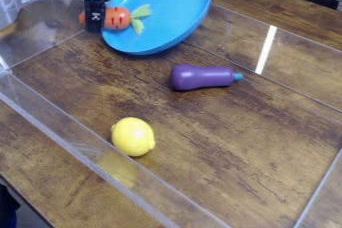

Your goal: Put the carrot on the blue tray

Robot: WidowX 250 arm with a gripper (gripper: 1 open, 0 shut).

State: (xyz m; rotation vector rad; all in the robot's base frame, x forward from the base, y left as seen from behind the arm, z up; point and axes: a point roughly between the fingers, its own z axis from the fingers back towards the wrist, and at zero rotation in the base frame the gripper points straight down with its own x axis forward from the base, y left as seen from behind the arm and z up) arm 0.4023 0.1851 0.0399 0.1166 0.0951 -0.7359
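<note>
The carrot (120, 15) is a small orange toy with a green leafy top. It hangs at the left rim of the blue tray (174, 7), a large light-blue oval plate at the back of the table. My black gripper (99, 14) comes down from the top edge and is shut on the carrot's left end. The leafy top points right, over the tray's inside. Whether the carrot touches the tray I cannot tell.
A purple eggplant (203, 76) lies right of centre on the wooden table. A yellow lemon (132, 136) sits nearer the front. Clear plastic walls (80, 142) run along the left and front of the work area.
</note>
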